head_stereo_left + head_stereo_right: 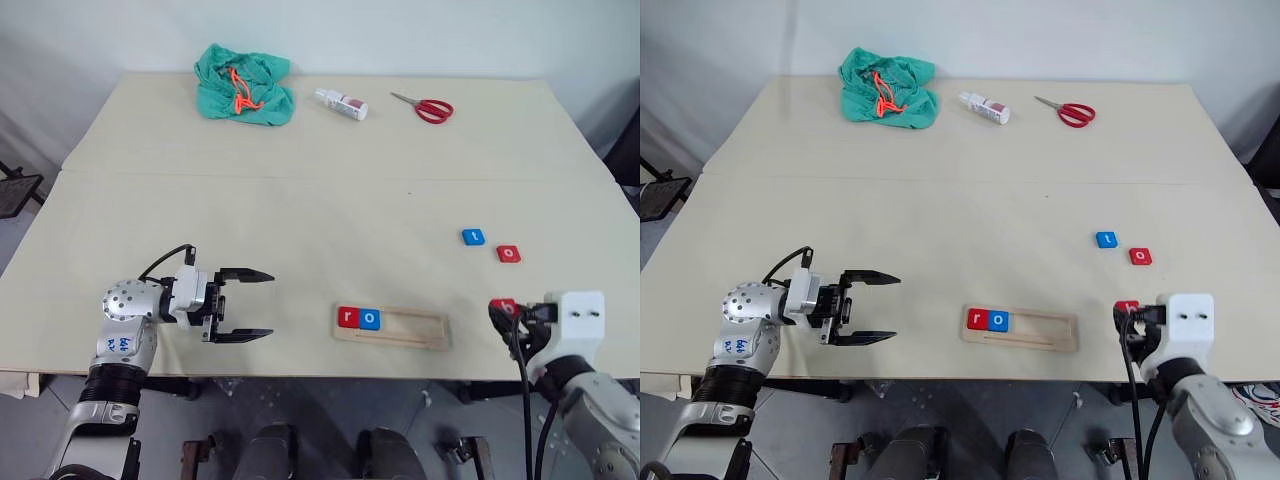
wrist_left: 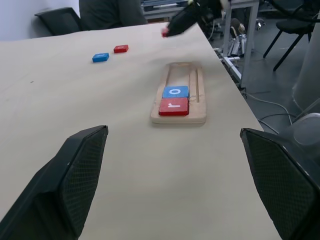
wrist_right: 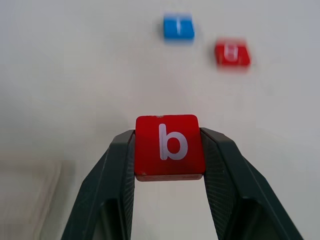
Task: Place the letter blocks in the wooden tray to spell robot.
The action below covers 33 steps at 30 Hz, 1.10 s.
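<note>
Gripping a red "b" block (image 3: pixel 169 146), right tool (image 3: pixel 169 150); tray (image 1: pixel 418 329) reads "ro".

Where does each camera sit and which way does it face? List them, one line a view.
Head pair: looks forward and down over the table; both arms show, left tool open.
Left wrist: looks level across the table along its open fingers toward the wooden tray.
Right wrist: looks down between its fingers at the red b block they clamp.
Shared: the blue t block and the red o block.
</note>
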Each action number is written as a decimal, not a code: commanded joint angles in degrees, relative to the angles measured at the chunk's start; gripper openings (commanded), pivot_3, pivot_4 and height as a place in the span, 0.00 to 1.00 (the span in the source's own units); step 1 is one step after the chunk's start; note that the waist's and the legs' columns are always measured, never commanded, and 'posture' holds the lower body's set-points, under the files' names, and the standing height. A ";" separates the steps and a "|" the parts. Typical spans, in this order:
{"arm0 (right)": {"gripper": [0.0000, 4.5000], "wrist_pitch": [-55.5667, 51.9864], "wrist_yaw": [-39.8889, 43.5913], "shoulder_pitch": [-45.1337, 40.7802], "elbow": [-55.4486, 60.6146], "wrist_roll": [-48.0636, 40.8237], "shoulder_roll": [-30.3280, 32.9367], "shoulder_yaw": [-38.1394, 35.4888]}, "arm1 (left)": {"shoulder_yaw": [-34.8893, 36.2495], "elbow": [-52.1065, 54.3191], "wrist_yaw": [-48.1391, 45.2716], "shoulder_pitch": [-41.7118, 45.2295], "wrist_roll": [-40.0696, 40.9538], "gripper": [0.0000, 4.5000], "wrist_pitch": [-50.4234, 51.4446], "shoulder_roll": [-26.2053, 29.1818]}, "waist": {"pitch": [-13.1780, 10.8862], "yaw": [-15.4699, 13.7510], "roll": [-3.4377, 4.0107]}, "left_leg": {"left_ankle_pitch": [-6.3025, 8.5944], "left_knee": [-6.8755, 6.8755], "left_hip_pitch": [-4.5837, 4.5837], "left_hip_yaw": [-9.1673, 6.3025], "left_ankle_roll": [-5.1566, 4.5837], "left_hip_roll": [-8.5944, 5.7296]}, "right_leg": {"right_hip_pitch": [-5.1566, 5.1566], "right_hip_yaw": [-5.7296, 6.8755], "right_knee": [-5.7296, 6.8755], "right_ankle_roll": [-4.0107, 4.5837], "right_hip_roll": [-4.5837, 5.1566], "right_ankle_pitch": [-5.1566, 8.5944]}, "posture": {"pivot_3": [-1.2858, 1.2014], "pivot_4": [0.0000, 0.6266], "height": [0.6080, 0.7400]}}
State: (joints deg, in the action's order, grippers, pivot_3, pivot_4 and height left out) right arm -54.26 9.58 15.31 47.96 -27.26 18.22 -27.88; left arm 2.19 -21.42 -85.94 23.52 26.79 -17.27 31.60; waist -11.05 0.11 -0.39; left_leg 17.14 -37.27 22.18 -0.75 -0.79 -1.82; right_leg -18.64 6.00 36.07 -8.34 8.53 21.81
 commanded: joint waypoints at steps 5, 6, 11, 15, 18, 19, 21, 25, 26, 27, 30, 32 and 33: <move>0.33 1.93 -0.41 0.21 0.72 0.06 0.00 1.30 | -0.43 1.18 -1.07 1.56 0.86 1.00 0.32 -1.41 | 0.00 -0.06 0.00 | 0.00 -0.02 0.00 -0.02 0.00 0.00 | 0.00 -0.01 0.00 0.00 0.00 0.00 | 0.52 0.24 1.00; 0.33 2.06 -0.47 -0.26 0.30 0.09 -0.01 1.46 | -0.45 1.16 -1.01 1.72 0.76 1.00 0.32 -1.58 | 0.00 -0.06 0.00 | 0.00 -0.03 0.00 -0.02 0.00 0.00 | 0.00 -0.01 0.00 0.00 0.00 0.00 | 0.52 0.24 1.00; 0.33 1.91 -0.64 -3.24 -2.51 0.38 -0.21 4.19 | -0.79 1.67 -0.41 2.21 0.56 1.00 0.37 -2.39 | 0.00 -0.05 0.00 | 0.00 -0.02 0.00 -0.03 0.00 -0.01 | 0.00 -0.01 0.01 0.00 0.00 0.00 | 0.52 0.24 1.00; 0.33 2.14 -1.46 -3.21 -2.51 0.76 -0.92 5.67 | -0.59 2.15 0.10 2.13 0.42 1.00 0.44 -2.44 | 0.00 -0.11 0.00 | 0.00 -0.01 0.00 -0.05 0.00 -0.01 | 0.00 0.00 0.01 0.00 0.00 0.00 | 0.52 0.24 1.00; 0.33 2.33 -2.15 -3.25 -2.68 1.06 -1.37 6.37 | -0.47 2.19 0.21 2.06 0.34 1.00 0.38 -2.32 | 0.00 -0.12 0.00 | 0.00 -0.03 0.00 -0.06 -0.01 -0.03 | 0.01 0.00 0.01 0.00 0.00 0.00 | 0.52 0.24 1.00; 0.33 2.38 -2.39 -3.29 -2.76 1.07 -1.59 6.45 | -0.46 2.22 0.25 2.05 0.34 1.00 0.40 -2.30 | 0.00 -0.10 0.00 | 0.00 -0.03 0.00 -0.06 -0.01 -0.03 | 0.01 -0.01 0.01 0.00 0.00 0.00 | 0.52 0.24 1.00; 0.49 2.61 -2.64 -3.26 -2.90 1.20 -1.76 6.68 | -0.44 2.25 0.31 2.04 0.29 1.00 0.34 -2.29 | 0.00 -0.08 0.00 | 0.00 -0.03 0.00 -0.06 0.00 -0.02 | 0.01 0.00 0.01 0.00 0.00 0.00 | 0.52 0.24 1.00; 0.79 3.35 -3.28 -3.22 -3.08 1.47 -2.12 6.63 | -0.52 2.15 0.46 2.29 0.19 1.00 0.26 -2.46 | 0.00 -0.11 0.00 | 0.00 -0.03 0.00 -0.06 -0.01 -0.03 | 0.01 0.00 0.01 0.00 0.00 0.00 | 0.52 0.24 1.00; 0.87 3.52 -3.33 -3.16 -3.14 1.59 -2.15 6.46 | -0.53 2.16 0.49 2.31 0.17 1.00 0.25 -2.48 | 0.00 -0.10 0.00 | 0.00 -0.03 0.00 -0.06 -0.01 -0.02 | 0.01 0.00 0.01 0.00 0.00 0.00 | 0.52 0.24 1.00; 0.95 3.74 -3.14 -3.03 -3.07 1.53 -2.12 6.27 | -0.51 2.21 0.48 2.28 0.21 1.00 0.26 -2.45 | 0.00 -0.09 0.00 | 0.00 -0.03 0.00 -0.06 -0.01 -0.02 | 0.01 0.00 0.01 0.00 0.00 0.00 | 0.52 0.24 1.00; 0.99 4.44 -0.54 -2.28 -2.64 0.25 -0.52 5.33 | -0.48 2.17 0.43 2.33 0.25 1.00 0.28 -2.37 | 0.00 -0.09 0.00 | 0.00 -0.02 0.00 -0.06 -0.01 -0.02 | 0.01 0.00 0.01 0.00 0.00 0.00 | 0.52 0.24 1.00; 0.99 4.99 2.55 -1.72 -2.53 -1.07 1.49 4.65 | -0.49 2.07 0.35 2.43 0.27 1.00 0.33 -2.34 | 0.00 -0.12 0.00 | 0.00 -0.03 0.00 -0.05 -0.01 -0.03 | 0.01 -0.01 0.01 0.00 0.00 0.00 | 0.52 0.24 1.00; 0.99 5.21 3.68 -1.52 -2.57 -1.54 2.28 4.42 | -0.48 2.04 0.32 2.45 0.28 1.00 0.35 -2.32 | 0.00 -0.13 0.00 | 0.00 -0.03 0.00 -0.06 -0.01 -0.03 | 0.02 0.00 0.01 0.00 0.00 0.00 | 0.52 0.24 1.00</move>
State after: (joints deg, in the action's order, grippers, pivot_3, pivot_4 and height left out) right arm -50.80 11.06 13.41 44.45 -27.34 19.43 -21.33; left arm 1.16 -21.08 -85.59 25.28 26.65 -16.79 29.11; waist -11.05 -0.02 -0.39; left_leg 17.13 -37.31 22.19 -0.80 -0.80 -1.84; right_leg -18.62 5.99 36.07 -8.34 8.53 21.81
